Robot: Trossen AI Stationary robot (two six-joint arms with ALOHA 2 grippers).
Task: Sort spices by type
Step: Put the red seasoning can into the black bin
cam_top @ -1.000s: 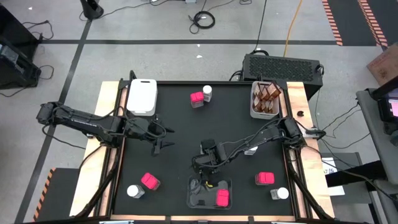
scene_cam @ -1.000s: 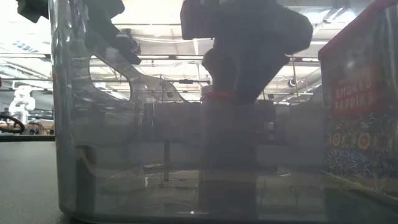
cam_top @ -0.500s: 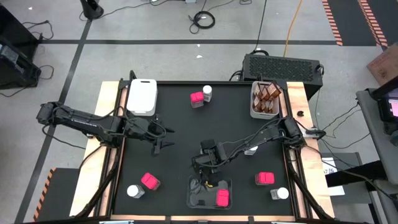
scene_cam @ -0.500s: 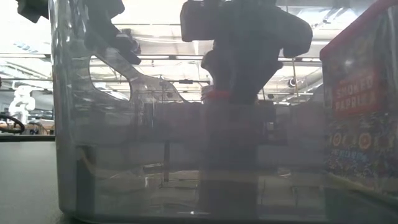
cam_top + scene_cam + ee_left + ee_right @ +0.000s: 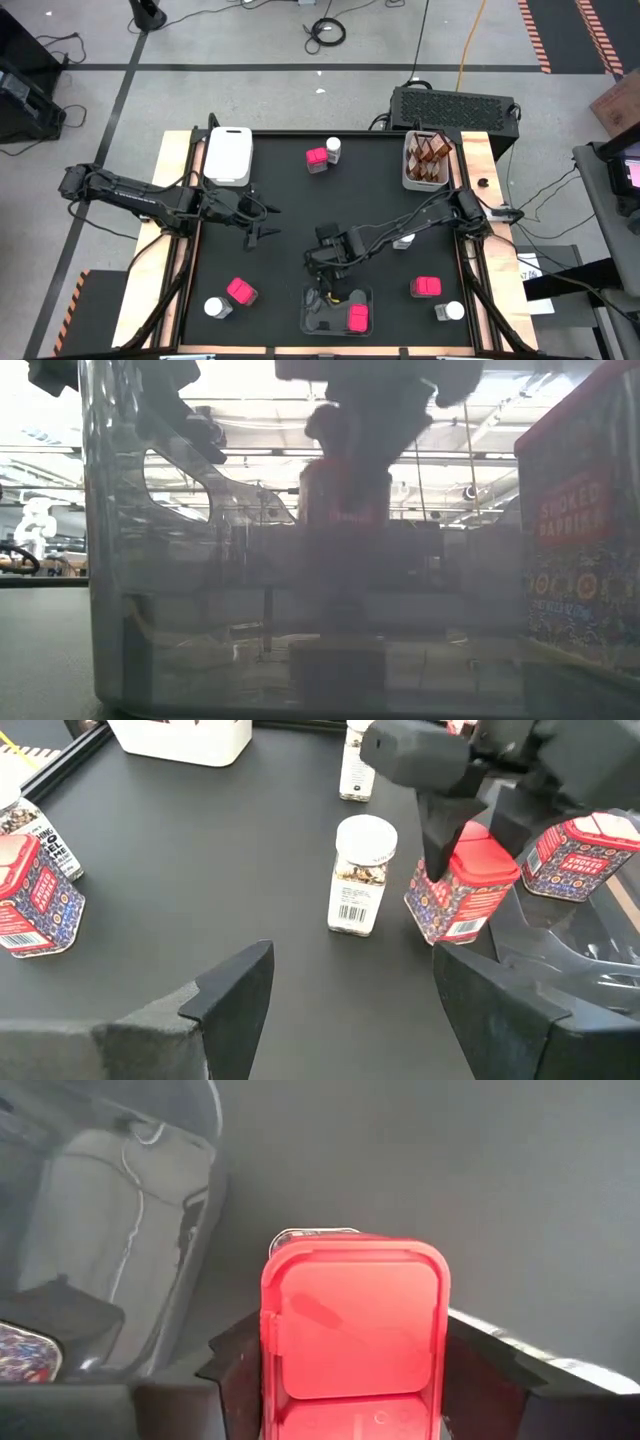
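My right gripper [image 5: 323,266] is shut on a pink spice box with a red lid [image 5: 355,1315], just beyond the far edge of the clear tray [image 5: 310,322] at the table's near middle. A second pink box [image 5: 357,318] stands inside that tray. My left gripper [image 5: 262,233] hangs open at the left middle, holding nothing. Other spices stand on the black table: a pink box [image 5: 317,158] and a white-lidded clear jar [image 5: 333,148] at the far middle, one such pair [image 5: 240,291] at the near left, and another pair [image 5: 426,288] at the near right. My right gripper pinches the pink box between its two fingers [image 5: 235,1370], which lie on two opposite sides just under the red lid [image 5: 452,870]. The fingers come from above, pointing steeply down. The box hangs slightly tilted, lifted clear of the table beside the clear tray's wall.
A white tray [image 5: 228,155] stands at the far left, and a tray of brown jars [image 5: 427,160] at the far right. One more clear jar [image 5: 404,240] stands under my right arm. Wooden rails [image 5: 170,250] edge the table's left and right sides.
My right gripper has risen with the pink box between its fingers. The box stood on the table behind the clear tray and now hangs clear of it.
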